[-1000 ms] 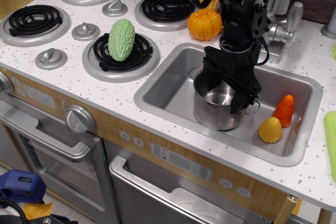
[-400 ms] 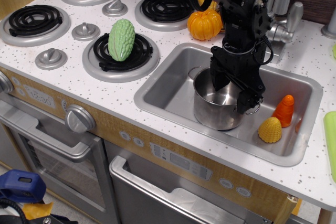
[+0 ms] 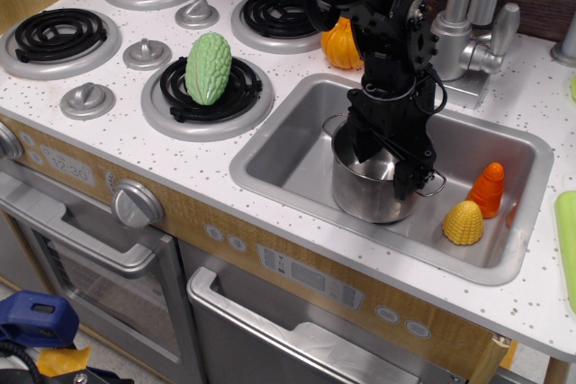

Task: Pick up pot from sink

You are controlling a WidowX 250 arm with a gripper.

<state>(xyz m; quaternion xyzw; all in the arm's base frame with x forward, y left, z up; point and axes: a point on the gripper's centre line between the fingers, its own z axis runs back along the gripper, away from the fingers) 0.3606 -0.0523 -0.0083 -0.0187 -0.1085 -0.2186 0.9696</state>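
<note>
The shiny steel pot [image 3: 363,197] stands upright in the silver-grey sink [image 3: 286,157], left of the middle. One wire loop handle shows at its right side, the other at its back left. My black gripper [image 3: 385,165] hangs over the pot's mouth with its fingers spread. The left finger [image 3: 359,143] is inside the back left of the pot. The right finger [image 3: 410,177] is at the right rim by the handle. The jaws stand apart and do not clamp the pot.
A yellow toy corn [image 3: 463,222] and an orange toy [image 3: 489,188] lie at the sink's right end. An orange pumpkin [image 3: 338,42] sits behind the sink, the faucet [image 3: 470,15] at the back right. A green gourd [image 3: 208,67] rests on a burner to the left.
The arm has swung left and the gripper has shifted slightly left and lower over the pot. The pot has not moved.
</note>
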